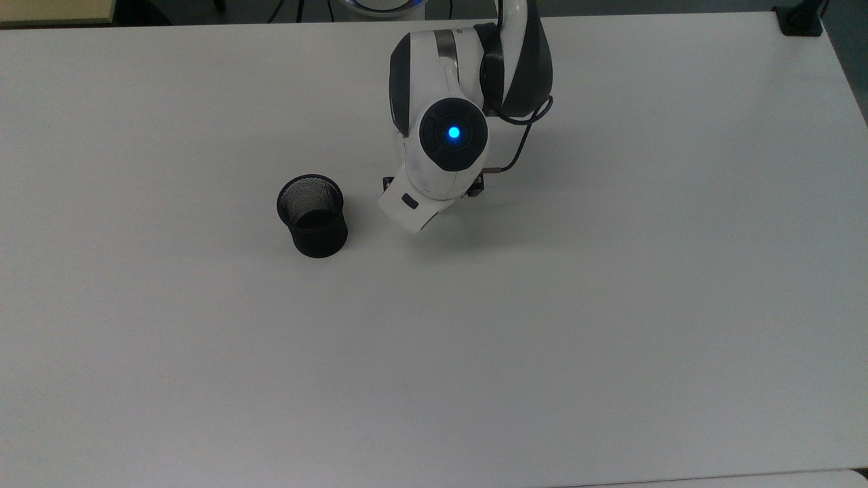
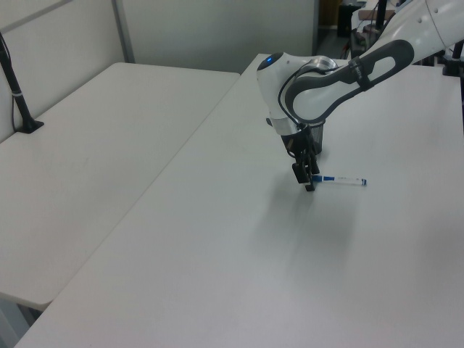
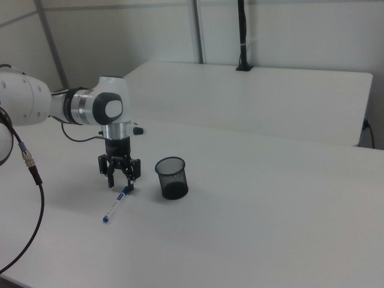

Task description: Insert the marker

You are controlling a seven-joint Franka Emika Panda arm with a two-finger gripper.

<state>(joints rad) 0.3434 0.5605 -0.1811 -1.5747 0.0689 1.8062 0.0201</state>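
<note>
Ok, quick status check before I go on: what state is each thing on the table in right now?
marker: lying flat on the table, not gripped, outside the cup.
black mesh cup: upright, empty, standing apart from the marker.
gripper: open, pointing down just above the marker's capped end.
table: bare white top carrying the cup and marker.
</note>
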